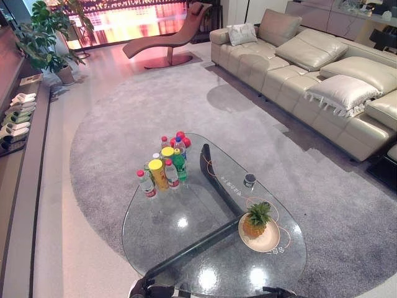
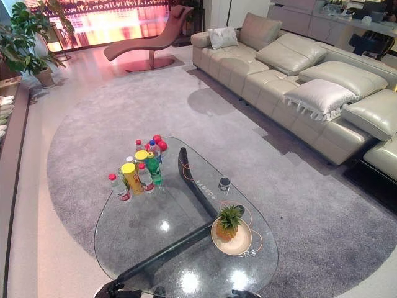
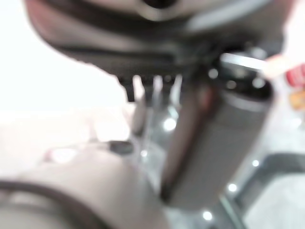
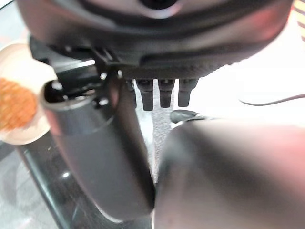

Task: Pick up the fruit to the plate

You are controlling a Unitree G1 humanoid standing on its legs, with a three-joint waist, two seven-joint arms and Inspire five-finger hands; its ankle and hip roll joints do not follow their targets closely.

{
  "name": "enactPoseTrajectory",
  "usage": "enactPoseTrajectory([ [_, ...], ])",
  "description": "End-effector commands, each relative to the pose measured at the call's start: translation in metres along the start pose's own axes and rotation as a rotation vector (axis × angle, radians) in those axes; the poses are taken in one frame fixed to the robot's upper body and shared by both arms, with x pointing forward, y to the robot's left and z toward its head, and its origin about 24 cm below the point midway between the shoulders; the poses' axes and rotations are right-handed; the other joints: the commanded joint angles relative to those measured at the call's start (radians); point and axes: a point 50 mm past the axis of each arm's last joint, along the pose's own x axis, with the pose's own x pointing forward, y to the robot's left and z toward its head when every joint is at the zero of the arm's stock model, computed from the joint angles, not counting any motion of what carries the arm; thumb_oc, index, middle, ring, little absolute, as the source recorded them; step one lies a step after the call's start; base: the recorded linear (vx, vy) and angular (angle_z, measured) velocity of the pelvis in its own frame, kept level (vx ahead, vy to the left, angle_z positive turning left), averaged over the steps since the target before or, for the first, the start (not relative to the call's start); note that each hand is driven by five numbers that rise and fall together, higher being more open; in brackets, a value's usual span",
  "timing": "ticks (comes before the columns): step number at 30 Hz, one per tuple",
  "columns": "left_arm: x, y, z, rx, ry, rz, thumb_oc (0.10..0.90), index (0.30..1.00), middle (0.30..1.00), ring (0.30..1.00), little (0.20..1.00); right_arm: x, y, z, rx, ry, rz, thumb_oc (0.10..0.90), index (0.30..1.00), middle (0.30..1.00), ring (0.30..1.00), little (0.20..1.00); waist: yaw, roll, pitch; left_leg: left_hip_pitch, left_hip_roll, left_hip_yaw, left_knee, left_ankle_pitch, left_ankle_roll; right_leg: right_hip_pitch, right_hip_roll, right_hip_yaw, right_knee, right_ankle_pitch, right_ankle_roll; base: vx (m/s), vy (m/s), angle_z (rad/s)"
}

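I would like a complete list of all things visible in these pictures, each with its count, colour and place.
Pineapple: one, orange with green leaves, standing on the plate.
Plate: one, cream, near right part of the table.
Bottles and cans: a cluster, red, yellow and green caps, far left part of the table.
Small cup: one, dark, beyond the plate.
Glass table: one, clear with a dark base, on the rug.
Rug: one, grey, round.
Sofa: one, beige, with cushions, at right.
Lounge chair: one, brown, far.
Plant: one, green, far left.
Left hand: dark, near table edge.
Right hand: dark, near table edge.
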Motion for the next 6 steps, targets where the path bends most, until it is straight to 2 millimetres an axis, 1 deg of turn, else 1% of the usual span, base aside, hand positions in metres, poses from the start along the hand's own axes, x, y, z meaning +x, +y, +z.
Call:
enactPoseTrajectory([
  [1, 0.005, 0.001, 0.019, -0.004, -0.016, 0.020, 0.800, 0.900, 0.900, 0.900, 0.900, 0.001, 0.003, -0.019, 0.011, 0.091, 0.023, 0.800, 0.900, 0.900, 0.900, 0.900, -0.010, -0.040, 0.040, 0.057, -0.054, 0.012, -0.002, -0.020, 0.011, -0.002, -0.015, -0.082, -0.074, 0.158, 0.012, 0.06, 0.001, 0.00],
  [6, 0.003, 0.002, 0.001, -0.041, 0.066, 0.029, 0.800, 0.900, 0.900, 0.900, 0.900, 0.001, 0.005, -0.021, -0.016, 0.094, 0.011, 0.800, 0.900, 0.900, 0.900, 0.900, -0.006, -0.038, 0.030, 0.065, -0.054, 0.002, -0.002, -0.027, 0.012, 0.008, -0.020, -0.087, -0.076, 0.157, 0.015, 0.05, 0.007, 0.01],
])
